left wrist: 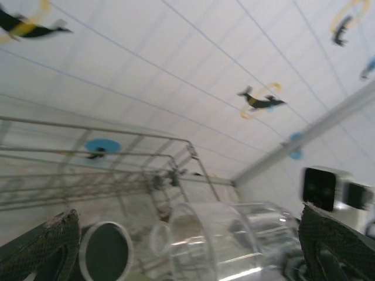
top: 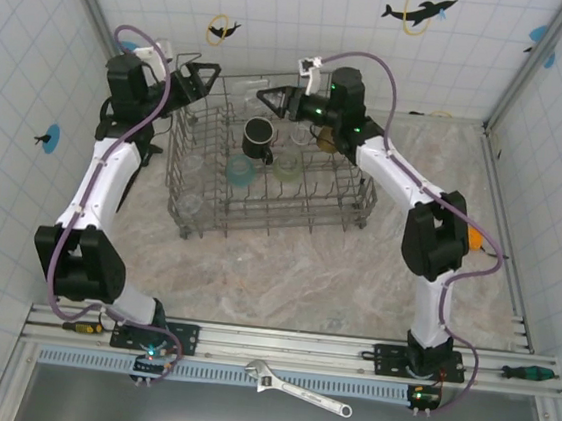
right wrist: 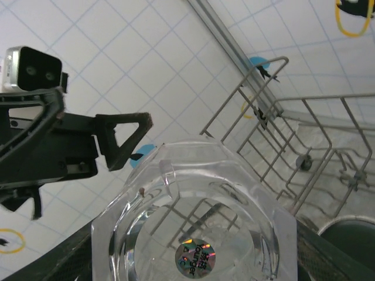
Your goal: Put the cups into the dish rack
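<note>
Working the rig from my remote desk, I am looking past a wrench (top: 300, 391) lying on the front rail (top: 247, 340) to the dish rack (top: 290, 222) sitting mid-table. Inside it, a teal cup (top: 240, 171) and a pale green cup (top: 288, 164) are standing side by side near the middle. A black mug (top: 259, 136) is resting just behind them. An amber tumbler (top: 327, 138) is sitting toward the back right, under the right arm, and a clear cup (top: 191, 204) is standing near the front left corner.

Over the rack's back edge the two arms are meeting. The right gripper (top: 264, 99) is pinching a clear faceted glass (right wrist: 193, 222) by its sides, a shiny round sticker showing at its base. The left gripper (top: 207, 74) is hanging just beside that glass with its fingers (left wrist: 41, 246) spread wide. I cannot tell whether the left one is touching it. Behind, a tiled wall (top: 311, 23) with dolphin decals (top: 420, 10) is closing off the scene.
</note>
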You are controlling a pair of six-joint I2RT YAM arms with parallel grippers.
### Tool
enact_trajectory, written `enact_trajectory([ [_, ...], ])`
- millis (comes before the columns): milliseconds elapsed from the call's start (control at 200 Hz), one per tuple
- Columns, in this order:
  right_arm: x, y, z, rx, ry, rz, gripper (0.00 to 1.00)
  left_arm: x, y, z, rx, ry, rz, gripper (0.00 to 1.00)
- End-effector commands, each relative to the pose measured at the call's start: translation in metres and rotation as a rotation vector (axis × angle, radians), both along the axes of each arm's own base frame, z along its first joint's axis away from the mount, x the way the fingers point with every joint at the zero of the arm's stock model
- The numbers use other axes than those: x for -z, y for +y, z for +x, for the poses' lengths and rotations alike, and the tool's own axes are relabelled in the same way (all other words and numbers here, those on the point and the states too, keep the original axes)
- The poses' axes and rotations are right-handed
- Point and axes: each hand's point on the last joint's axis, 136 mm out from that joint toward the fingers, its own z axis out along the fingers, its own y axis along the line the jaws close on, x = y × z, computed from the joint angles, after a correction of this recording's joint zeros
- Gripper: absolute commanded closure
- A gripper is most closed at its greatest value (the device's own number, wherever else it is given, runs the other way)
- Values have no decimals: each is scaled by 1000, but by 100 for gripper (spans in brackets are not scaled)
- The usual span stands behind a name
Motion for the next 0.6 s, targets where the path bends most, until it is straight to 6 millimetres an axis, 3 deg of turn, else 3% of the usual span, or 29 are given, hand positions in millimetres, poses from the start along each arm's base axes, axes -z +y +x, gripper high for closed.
enact_trajectory([
  [0, 27, 18, 6, 23, -53, -170, 58, 18, 52, 2, -259, 59, 213, 2],
  [215, 40, 43, 10, 48, -104, -231, 58, 62, 88, 5, -385, 179, 372, 2],
  [395, 45, 49, 9, 56, -126, -258, 58, 84, 93, 13, -388, 220, 413, 2],
  [591, 53, 49, 7, 46, -127, -289, 59, 127, 95, 26, -369, 324, 454, 3],
])
